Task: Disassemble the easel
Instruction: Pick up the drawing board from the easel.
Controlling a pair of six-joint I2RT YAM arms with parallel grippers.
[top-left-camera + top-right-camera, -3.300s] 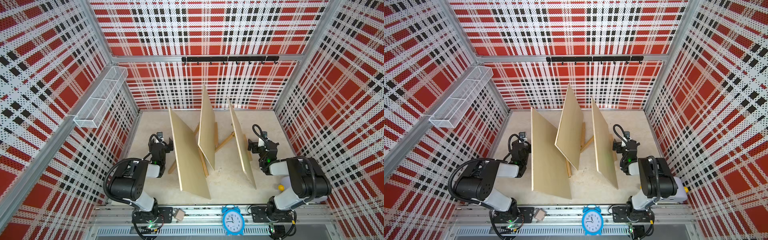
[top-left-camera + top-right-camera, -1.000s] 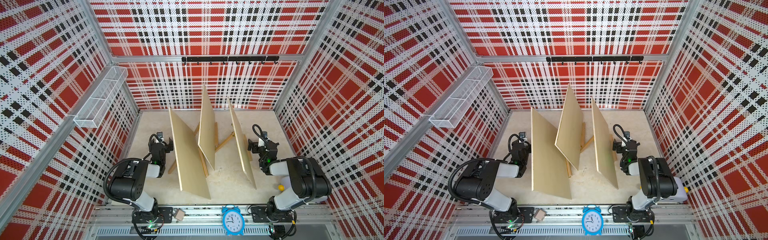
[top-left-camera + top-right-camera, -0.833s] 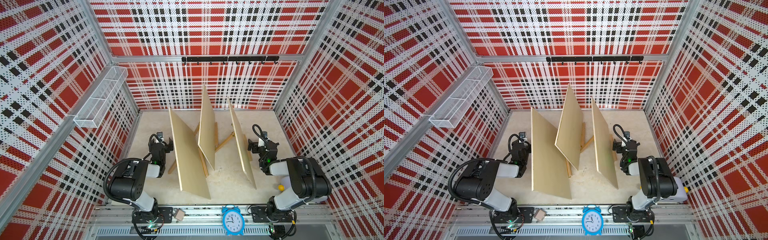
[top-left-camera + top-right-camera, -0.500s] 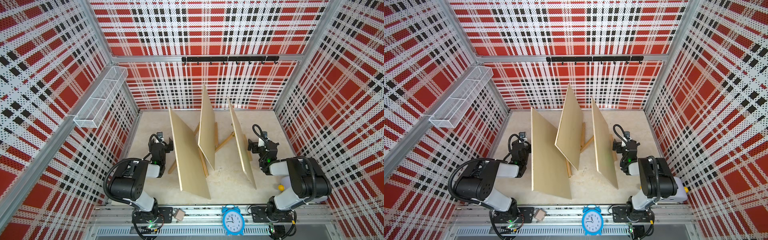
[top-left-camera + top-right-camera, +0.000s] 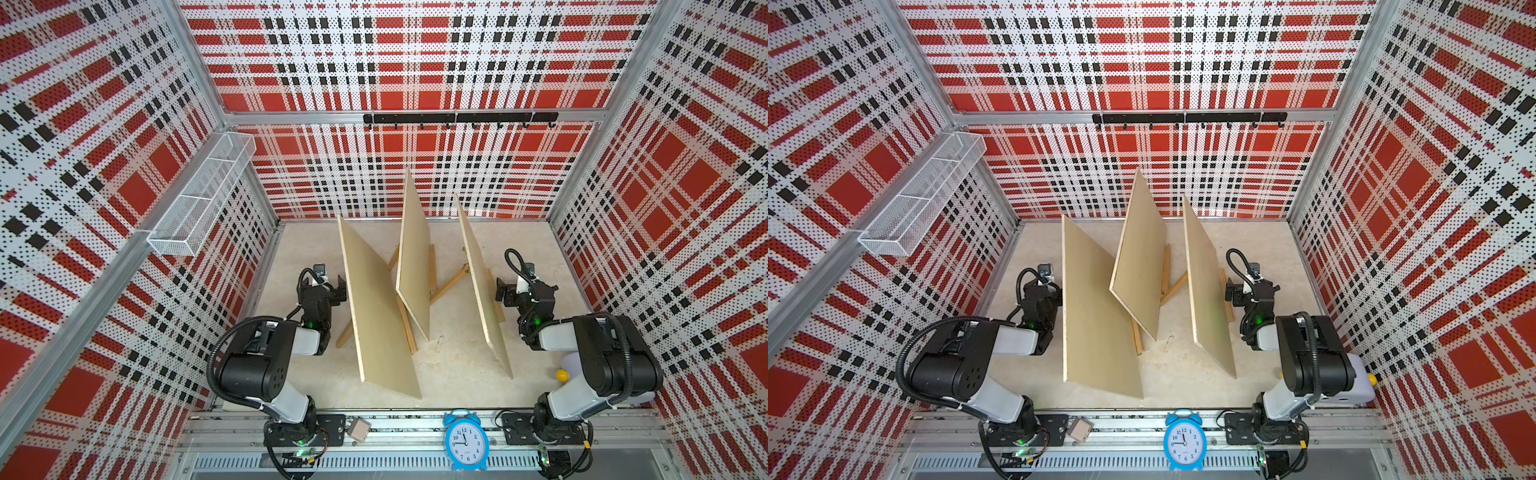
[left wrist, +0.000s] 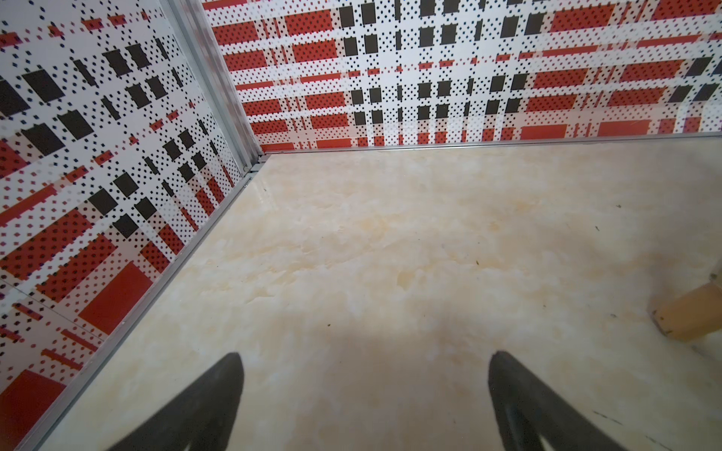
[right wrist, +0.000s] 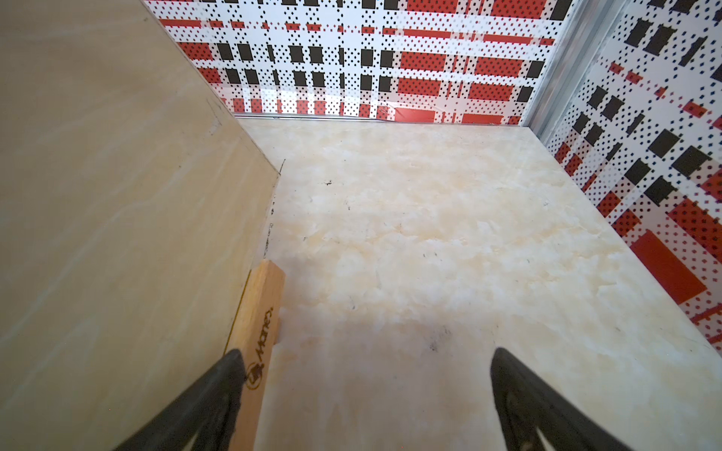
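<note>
Top views: easel [image 5: 446,284] stands mid surface [image 5: 457,365], w/ three boards [image 5: 380,316] leaning, edges up. L claw [image 6: 365,361] and R claw [image 7: 367,357] spread wide, empty, outside outer boards; open room by side walls.

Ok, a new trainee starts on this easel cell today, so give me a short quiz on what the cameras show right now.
1. How many boards stand on the table?
2. True or false: the left tool grips a board.
3. What blue thing stands on the front rail? A clock; B kettle; C cup.
Key: 1 three; 2 false, it is open and empty; 3 A.
</note>
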